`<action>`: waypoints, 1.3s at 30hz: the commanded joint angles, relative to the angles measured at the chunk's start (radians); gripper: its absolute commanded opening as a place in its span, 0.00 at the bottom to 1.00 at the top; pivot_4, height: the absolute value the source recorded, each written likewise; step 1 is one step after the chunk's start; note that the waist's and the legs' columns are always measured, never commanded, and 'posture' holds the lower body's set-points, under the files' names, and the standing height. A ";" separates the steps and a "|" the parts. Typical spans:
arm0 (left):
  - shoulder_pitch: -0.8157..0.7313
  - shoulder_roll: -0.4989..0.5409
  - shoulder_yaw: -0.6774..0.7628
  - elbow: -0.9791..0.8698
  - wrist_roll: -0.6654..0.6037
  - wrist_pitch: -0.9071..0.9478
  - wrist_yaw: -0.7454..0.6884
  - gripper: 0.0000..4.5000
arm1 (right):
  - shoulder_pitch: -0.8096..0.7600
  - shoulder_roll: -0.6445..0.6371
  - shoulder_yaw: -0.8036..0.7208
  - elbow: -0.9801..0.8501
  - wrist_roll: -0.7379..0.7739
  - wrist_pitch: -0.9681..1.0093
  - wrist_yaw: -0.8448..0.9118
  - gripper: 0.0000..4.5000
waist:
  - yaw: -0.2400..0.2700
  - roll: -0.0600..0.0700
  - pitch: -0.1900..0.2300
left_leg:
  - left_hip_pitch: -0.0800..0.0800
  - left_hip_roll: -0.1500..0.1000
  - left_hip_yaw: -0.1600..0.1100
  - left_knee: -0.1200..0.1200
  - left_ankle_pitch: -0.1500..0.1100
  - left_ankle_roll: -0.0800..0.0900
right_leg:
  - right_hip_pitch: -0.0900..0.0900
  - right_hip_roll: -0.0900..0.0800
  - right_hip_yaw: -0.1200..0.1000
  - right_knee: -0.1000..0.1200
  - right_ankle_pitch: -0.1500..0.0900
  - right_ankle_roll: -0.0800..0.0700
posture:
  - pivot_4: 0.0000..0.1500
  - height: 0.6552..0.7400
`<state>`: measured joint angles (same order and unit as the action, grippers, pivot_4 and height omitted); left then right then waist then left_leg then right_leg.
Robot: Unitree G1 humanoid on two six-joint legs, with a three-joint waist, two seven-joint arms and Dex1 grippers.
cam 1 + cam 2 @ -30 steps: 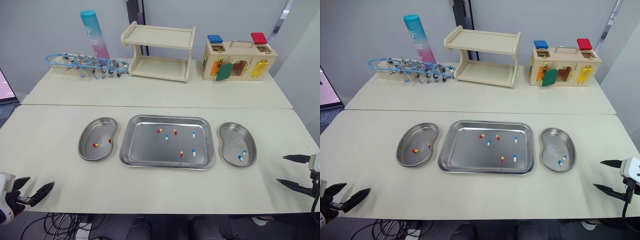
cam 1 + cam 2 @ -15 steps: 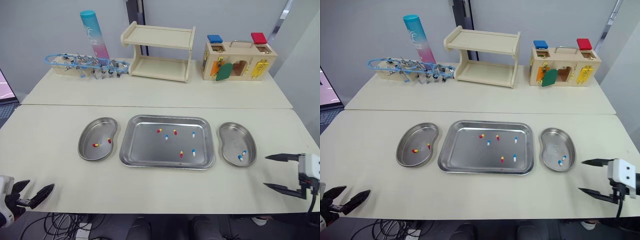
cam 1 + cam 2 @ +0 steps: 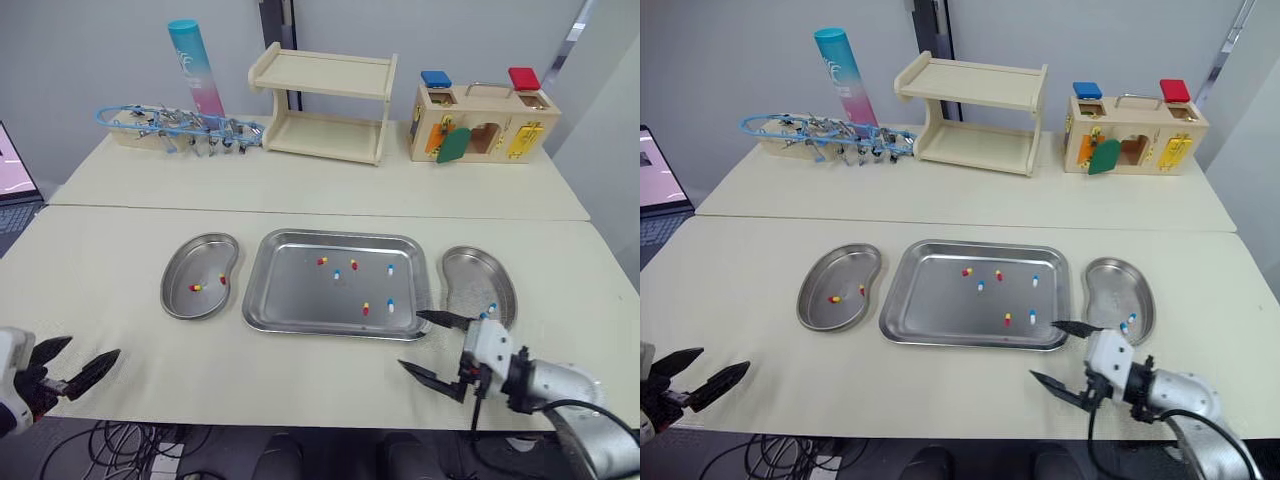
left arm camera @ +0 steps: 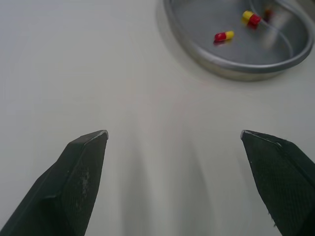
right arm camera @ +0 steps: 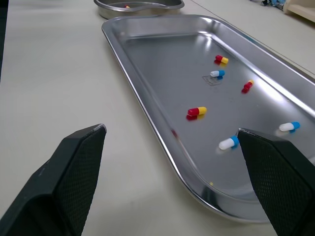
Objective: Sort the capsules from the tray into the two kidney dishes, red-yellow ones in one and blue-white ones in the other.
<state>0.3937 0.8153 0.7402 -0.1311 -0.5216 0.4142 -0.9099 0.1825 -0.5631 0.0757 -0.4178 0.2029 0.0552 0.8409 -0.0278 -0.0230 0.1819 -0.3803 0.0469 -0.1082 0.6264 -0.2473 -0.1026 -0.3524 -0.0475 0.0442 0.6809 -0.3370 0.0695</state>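
Your right gripper [image 3: 408, 338] hangs empty with its jaws wide apart at the near right corner of the tray [image 3: 300, 295]. One finger is over the rim and the other over the table [image 3: 250, 370]. Your left gripper [image 3: 95, 345] is also open and empty, low at the table's front edge and well short of the left kidney dish [image 3: 178, 300].

Likely hazards:
- A low approach can catch the raised rim and shove the tray, scattering its contents.
- Capsules on smooth steel will probably roll or squirt out of an off-centre pinch.
- The arm lies just beside the right kidney dish [image 3: 465, 275] and may knock it.
- Wide jaws may take two colours at once.

The nearest blue-white capsule [image 3: 389, 304] lies just inside the rim, ahead of the right gripper. A red-yellow capsule [image 3: 365, 308] lies just beside it. Four further capsules [image 3: 337, 273] lie in the far half. The left dish holds red-yellow ones and the right dish blue-white ones
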 commanded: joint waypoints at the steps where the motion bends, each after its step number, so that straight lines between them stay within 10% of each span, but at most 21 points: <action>1: -0.059 0.056 -0.055 -0.109 -0.046 0.034 -0.040 1.00 | 0.003 0.018 0.018 -0.042 -0.018 0.000 -0.044 1.00 | 0.000 0.000 0.000 | 0.000 0.000 0.000 0.000 0.000 0.000 | 0.000 0.000 0.000 0.000 0.000 0.000 | 1.00 1.00; 9: -0.463 0.114 -0.421 -0.121 -0.022 0.051 -0.134 1.00 | 0.016 0.064 0.084 -0.061 -0.041 0.011 -0.104 1.00 | 0.002 0.001 0.001 | 0.000 0.000 0.000 0.000 0.000 0.000 | 0.000 0.001 0.000 0.001 0.000 0.000 | 1.00 1.00; 16: -0.822 0.004 -0.726 0.179 0.144 -0.087 -0.236 0.60 | -0.013 0.106 0.112 -0.070 -0.044 0.049 -0.154 1.00 | -0.015 0.002 0.001 | -0.001 0.000 -0.001 0.000 0.000 0.000 | -0.002 0.002 0.000 0.001 0.000 0.000 | 1.00 1.00; 19: -0.976 -0.081 -0.828 0.391 0.249 -0.205 -0.257 0.60 | -0.021 0.122 0.117 -0.080 -0.053 0.065 -0.181 1.00 | -0.008 0.002 0.001 | -0.001 0.000 -0.002 0.001 0.000 0.000 | -0.002 0.002 -0.001 0.002 0.000 0.000 | 1.00 1.00; 28: -1.292 -0.295 -0.943 0.975 0.457 -0.477 -0.234 0.60 | 0.009 0.144 0.139 -0.138 -0.068 0.115 -0.241 1.00 | -0.004 0.002 0.001 | -0.003 0.000 -0.002 0.002 0.000 0.000 | -0.002 0.002 -0.001 0.001 0.000 0.000 | 1.00 1.00; 39: -1.380 -0.399 -0.949 1.179 0.546 -0.530 -0.242 0.60 | 0.032 0.137 0.148 -0.194 -0.071 0.159 -0.272 1.00 | -0.008 0.002 0.001 | -0.003 0.000 -0.003 0.002 0.000 0.000 | -0.002 0.003 -0.001 0.001 0.000 0.000 | 1.00 1.00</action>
<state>-0.9665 0.4227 -0.2089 1.0382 0.0092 -0.1040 -1.1485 0.2163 -0.4238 0.2211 -0.5638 0.1327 0.2153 0.5770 -0.0361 -0.0213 0.1831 -0.3832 0.0467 -0.1108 0.6280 -0.2472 -0.1022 -0.3545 -0.0451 0.0431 0.6823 -0.3368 0.0696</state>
